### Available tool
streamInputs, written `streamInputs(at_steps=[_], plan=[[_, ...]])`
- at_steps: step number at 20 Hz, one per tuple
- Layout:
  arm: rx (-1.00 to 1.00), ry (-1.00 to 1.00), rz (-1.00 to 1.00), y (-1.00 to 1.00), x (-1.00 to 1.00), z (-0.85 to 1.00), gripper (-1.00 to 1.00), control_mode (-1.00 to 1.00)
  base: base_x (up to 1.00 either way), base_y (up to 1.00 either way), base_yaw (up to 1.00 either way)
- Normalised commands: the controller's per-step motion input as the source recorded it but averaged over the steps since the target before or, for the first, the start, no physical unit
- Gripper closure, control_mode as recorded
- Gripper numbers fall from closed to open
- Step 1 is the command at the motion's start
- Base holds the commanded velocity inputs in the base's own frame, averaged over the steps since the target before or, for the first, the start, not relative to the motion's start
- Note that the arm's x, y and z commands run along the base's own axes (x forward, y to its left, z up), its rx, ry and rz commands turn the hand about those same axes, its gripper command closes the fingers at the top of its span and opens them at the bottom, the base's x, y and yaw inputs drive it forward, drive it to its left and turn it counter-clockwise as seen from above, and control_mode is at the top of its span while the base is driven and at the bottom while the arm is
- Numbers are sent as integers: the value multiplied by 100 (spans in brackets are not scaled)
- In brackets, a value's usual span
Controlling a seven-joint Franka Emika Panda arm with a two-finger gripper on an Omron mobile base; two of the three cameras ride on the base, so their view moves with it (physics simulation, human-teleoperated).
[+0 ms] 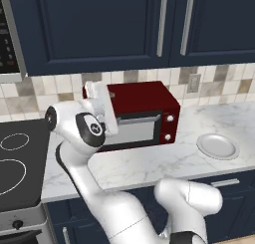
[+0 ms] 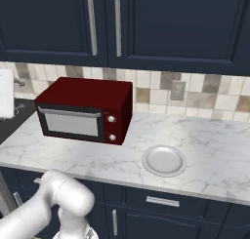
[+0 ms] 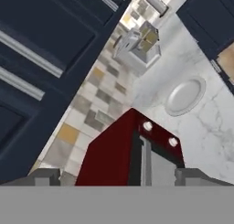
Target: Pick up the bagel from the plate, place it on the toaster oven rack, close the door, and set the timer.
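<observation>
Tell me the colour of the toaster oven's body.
Dark red toaster oven, clearest in the right base view.

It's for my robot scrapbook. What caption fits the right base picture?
Red toaster oven with door shut, bare plate beside it on the marble counter.

The plate [image 2: 164, 160], round and pale grey, is seen lying flat at lower centre-right of the right base view. The door [image 2: 71, 124], black-framed with grey glass, is seen shut at centre-left.

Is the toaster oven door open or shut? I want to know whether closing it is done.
Shut. The door stands flat against the red toaster oven's front, handle at its top edge.
</observation>
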Motion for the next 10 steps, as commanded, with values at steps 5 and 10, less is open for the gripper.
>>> streamInputs(at_steps=[5,10], plan=[[1,7,30,-100,-52,0,-100,-100,0,0,0],[0,19,24,-91,-23,0,-100,-100,0,0,0]])
